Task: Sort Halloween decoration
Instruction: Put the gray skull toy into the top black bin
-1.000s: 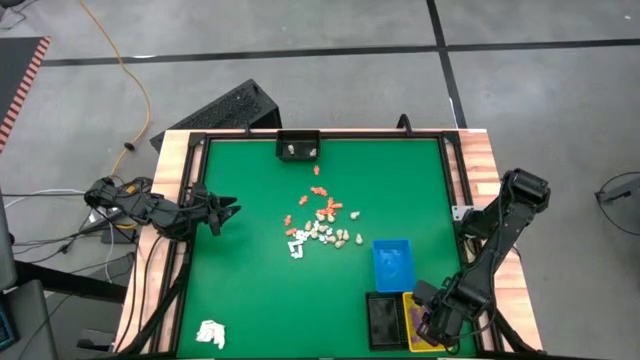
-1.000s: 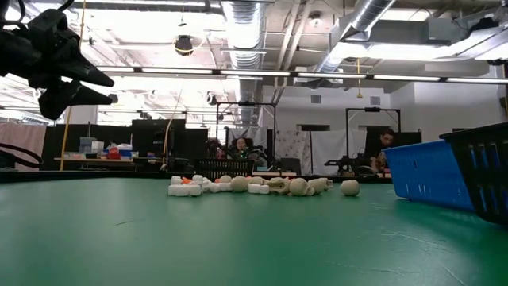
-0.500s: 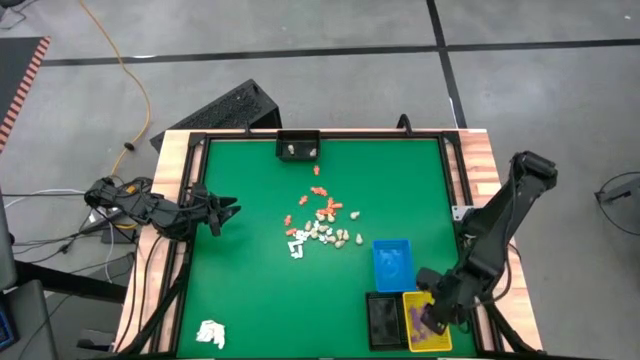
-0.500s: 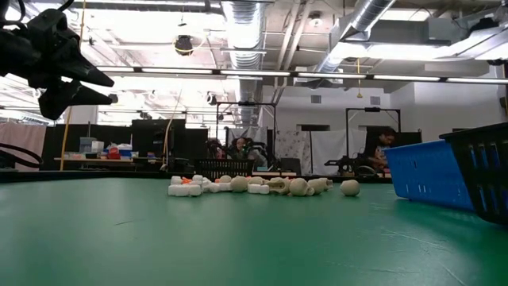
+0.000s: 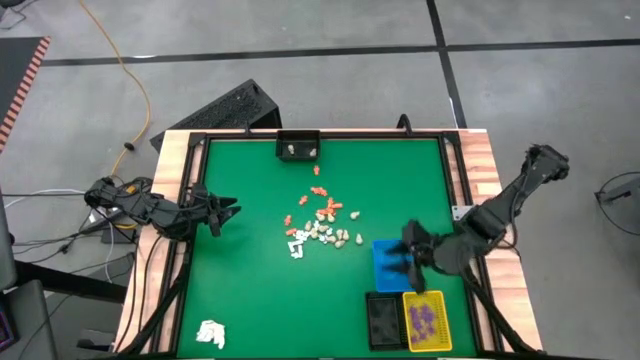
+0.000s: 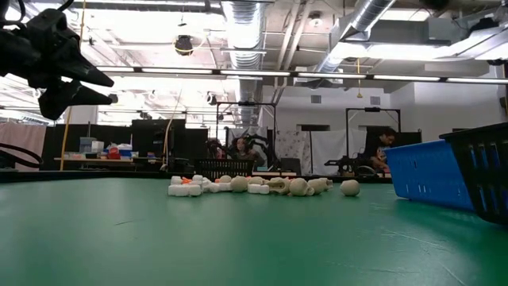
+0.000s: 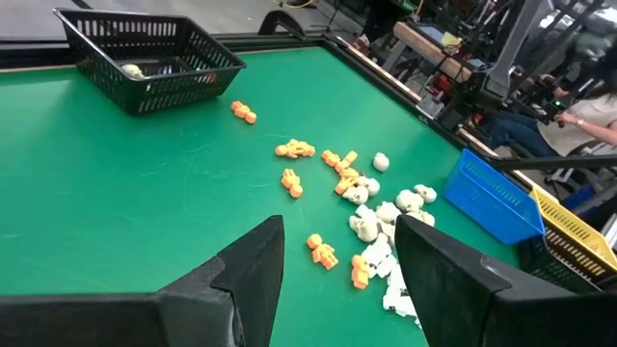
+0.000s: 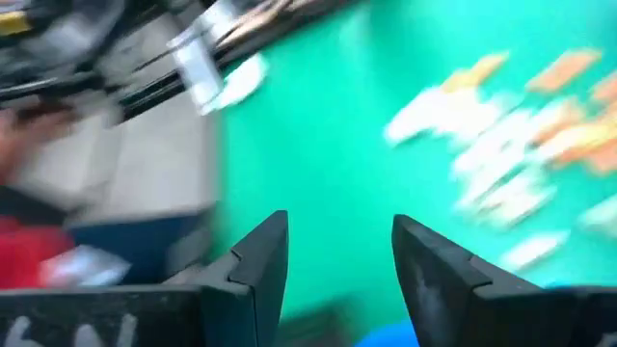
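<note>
Overhead: the Halloween decoration [image 5: 320, 225] lies heaped mid-desk [image 5: 250, 290]. The right gripper [image 5: 409, 258], fingers spread and empty over the blue tray [image 5: 384, 268], has the heap at roughly ten o'clock, probably nearer than the spread left gripper [image 5: 228, 208].

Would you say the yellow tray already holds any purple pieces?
Yes, the high view shows purple pieces lying inside the yellow tray near the table's front right corner.

no readable text, no labels or brand marks, no numbers (trays and arms included)
</note>
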`<action>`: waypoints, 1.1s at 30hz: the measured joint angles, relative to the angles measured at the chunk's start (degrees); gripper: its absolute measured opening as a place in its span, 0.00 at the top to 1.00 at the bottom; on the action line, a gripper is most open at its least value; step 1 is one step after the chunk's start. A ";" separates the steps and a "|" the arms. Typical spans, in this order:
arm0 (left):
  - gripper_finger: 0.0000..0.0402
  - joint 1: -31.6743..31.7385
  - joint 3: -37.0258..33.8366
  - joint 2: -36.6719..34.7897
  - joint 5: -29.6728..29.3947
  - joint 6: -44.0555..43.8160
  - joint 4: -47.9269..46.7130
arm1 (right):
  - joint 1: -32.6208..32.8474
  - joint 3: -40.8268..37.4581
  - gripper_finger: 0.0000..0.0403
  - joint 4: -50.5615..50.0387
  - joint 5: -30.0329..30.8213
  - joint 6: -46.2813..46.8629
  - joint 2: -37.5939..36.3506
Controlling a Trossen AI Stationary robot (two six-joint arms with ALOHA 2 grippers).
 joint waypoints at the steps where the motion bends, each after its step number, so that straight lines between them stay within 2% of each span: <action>1: 0.53 0.00 0.00 0.00 -0.22 0.00 0.00 | -1.53 0.00 0.54 -0.67 3.61 -2.96 0.19; 4: 0.53 0.02 0.00 -0.01 -0.27 -0.02 0.01 | -7.39 0.02 0.54 -2.01 10.00 -10.10 1.91; 7: 0.53 0.02 0.00 -0.02 -0.31 0.00 0.00 | -14.10 0.02 0.54 -2.77 9.52 -13.50 5.08; 11: 0.53 0.01 0.00 -0.01 -0.31 -0.01 0.00 | -21.67 0.02 0.54 -2.42 2.04 -18.15 11.50; 17: 0.53 0.02 0.00 0.00 -0.35 0.00 -0.02 | -31.66 0.02 0.54 -2.17 -15.55 -23.91 21.05; 20: 0.53 0.02 0.00 -0.02 -0.34 0.00 -0.04 | -35.51 0.01 0.54 -1.75 -21.74 -27.87 24.91; 29: 0.53 0.00 0.00 -0.02 -0.12 0.00 -0.28 | -40.91 0.00 0.54 3.34 -24.81 -41.67 31.47; 33: 0.53 0.00 0.00 -0.02 1.28 -0.01 -0.28 | -42.32 -0.99 0.54 4.45 -27.44 -43.78 31.87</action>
